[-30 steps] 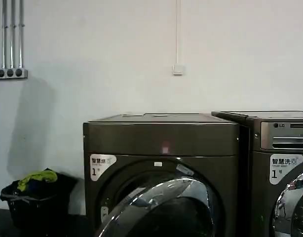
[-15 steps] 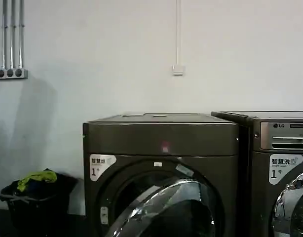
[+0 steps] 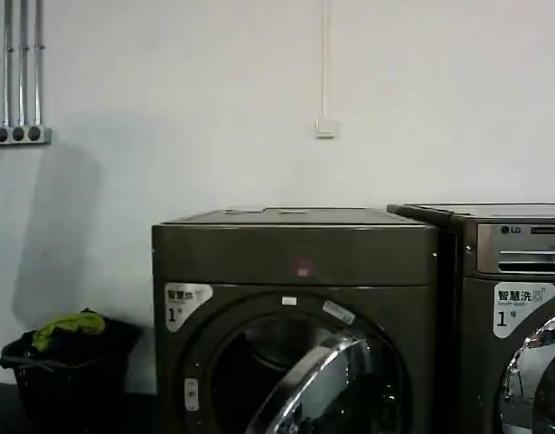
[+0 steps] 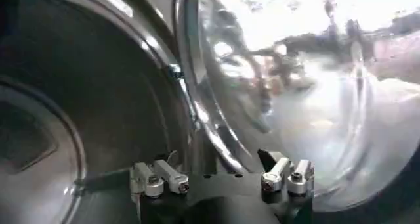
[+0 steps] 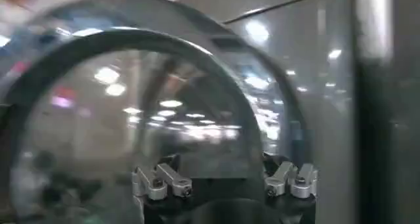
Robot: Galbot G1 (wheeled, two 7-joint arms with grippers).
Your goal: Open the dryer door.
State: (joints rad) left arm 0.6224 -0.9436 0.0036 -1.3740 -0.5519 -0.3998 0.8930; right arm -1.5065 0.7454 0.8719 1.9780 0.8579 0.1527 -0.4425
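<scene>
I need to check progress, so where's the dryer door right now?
In the head view the dryer door stands swung partly open at the lower middle, in front of the dryer, left of the LG machine.

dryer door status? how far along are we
Done: the dryer door is unlatched and swung well off the dryer, drum opening exposed. In hand: the left gripper sits open at the door's chrome rim, not clamping it. Left: any further swing. The right gripper waits open near a round glass door.
</scene>
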